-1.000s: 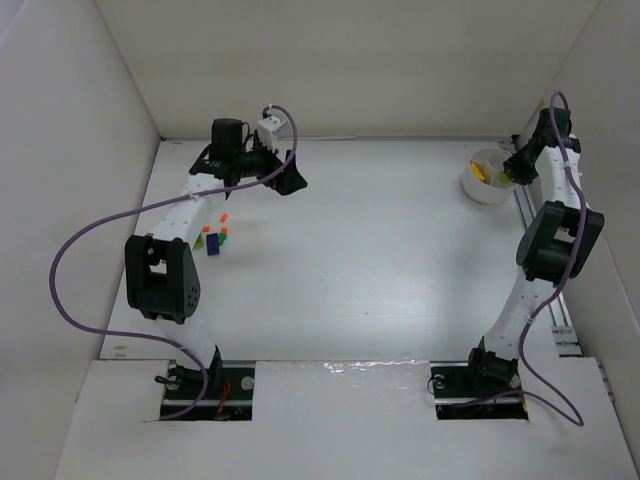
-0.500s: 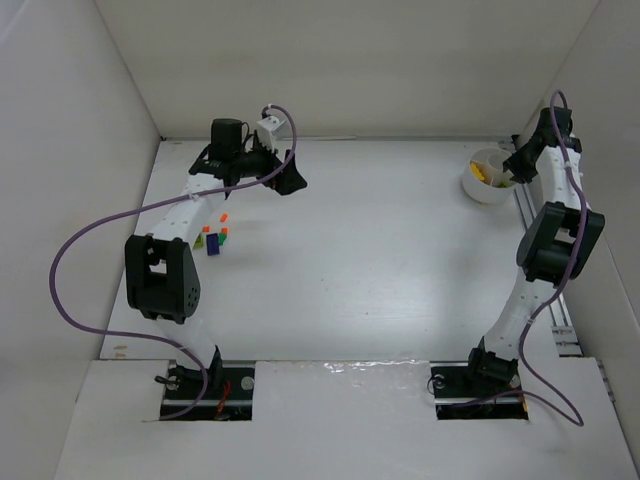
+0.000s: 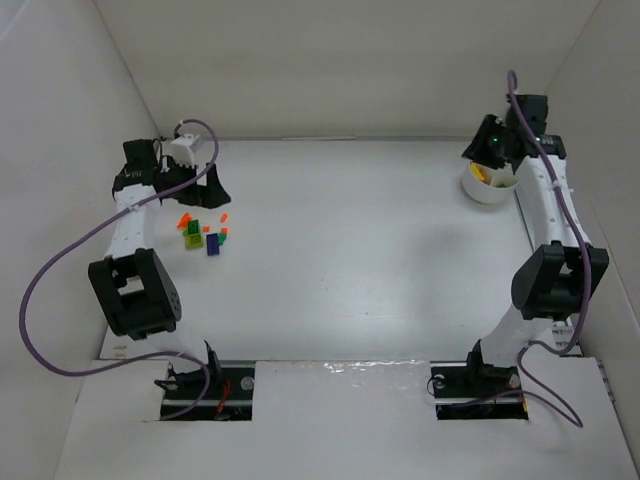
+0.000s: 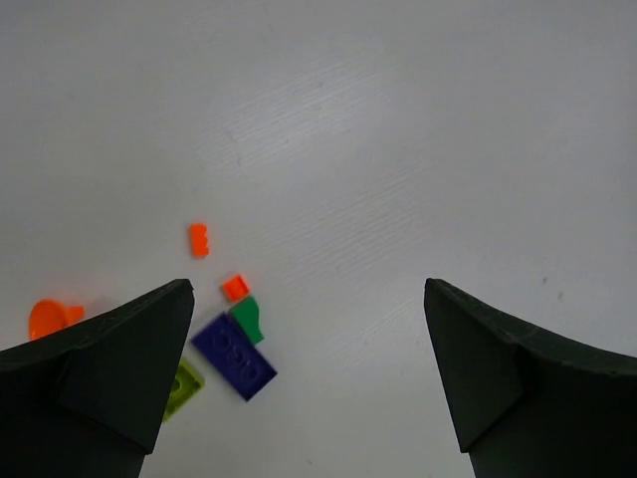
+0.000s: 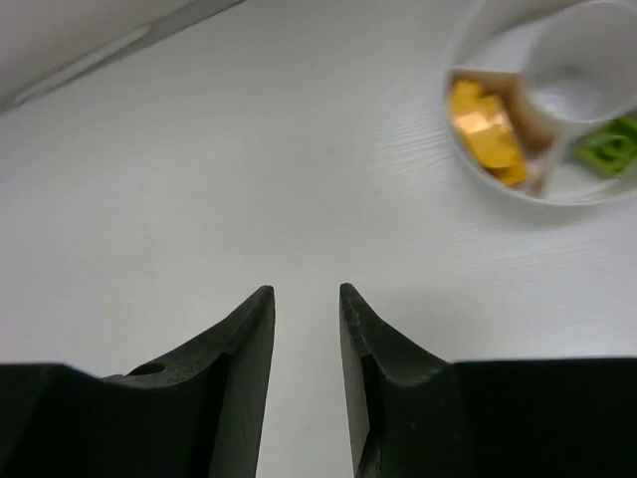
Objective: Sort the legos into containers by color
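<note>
Showing from right wrist and top external, green lego [image 5: 613, 145] in cup [image 5: 493, 45] wedge

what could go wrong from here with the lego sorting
The dark blue brick, green brick and orange brick lie crowded together, so the wide-open left gripper could pinch two colours at once. The right gripper hangs close to the cup; a careless swing might tip it.

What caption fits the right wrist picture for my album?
Right hand, empty, near the divided white cup holding yellow Lego bricks and a green brick in separate compartments.
</note>
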Tool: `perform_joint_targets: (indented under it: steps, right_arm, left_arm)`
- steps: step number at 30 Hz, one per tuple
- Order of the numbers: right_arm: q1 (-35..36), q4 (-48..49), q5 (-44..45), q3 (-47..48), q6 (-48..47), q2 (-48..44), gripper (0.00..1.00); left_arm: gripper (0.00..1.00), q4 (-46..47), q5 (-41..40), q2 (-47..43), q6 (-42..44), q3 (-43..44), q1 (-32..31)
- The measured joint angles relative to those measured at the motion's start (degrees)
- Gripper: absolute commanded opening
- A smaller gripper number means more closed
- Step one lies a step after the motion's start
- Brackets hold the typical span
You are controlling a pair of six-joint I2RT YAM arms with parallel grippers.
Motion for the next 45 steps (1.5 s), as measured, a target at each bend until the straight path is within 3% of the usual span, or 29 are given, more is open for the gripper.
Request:
perform_joint_targets:
  steps: [4,8,11,13,15,19,25,45]
  right_arm:
    - [7.85,1.16,-1.53,-2.32,-4.02,-1.64,0.45]
    - [9.03,0.96,-7.08,-3.61,-6.88,-1.62,0.49]
    - [8.63,0.92,-9.68,-3.63,-7.80,-1.36,0.49]
    - [8.61,0.79,-10.93,-3.58,-8.24,-1.14,0.49]
    - [8.61,0.74,-11.93,-3.58,-8.50,-0.90,0.49]
    - [8.63,0.79,-13.05,-3.58,-8.79,-0.28,0.49]
    - [8.61,0.59,-13.64,-3.58,-8.74,1.42,0.49]
    - [7.48,-1.42,-14.49,0.42,-8.52,4.46,0.49]
  left_arm:
    - [1.00,-4.20,-6.14,-10.43,9.09,-9.60,1.20]
    - [0.97,-9.29,-8.00,-19.28,22.16,-15.65,4.31]
    - [0.89,-12.76,-8.37,-16.81,30.25,-15.21,7.48]
    - [0.89,-16.68,-8.22,-10.67,34.84,-13.00,10.19]
    - [0.98,-18.75,-8.26,-4.20,37.57,-11.30,12.96]
    - [1.00,-19.93,-8.94,2.95,38.80,-10.91,17.70]
    - [1.00,-18.43,-9.14,3.91,37.03,-9.46,19.30]
    - [1.00,-11.93,-9.09,15.34,32.50,-4.87,10.82]
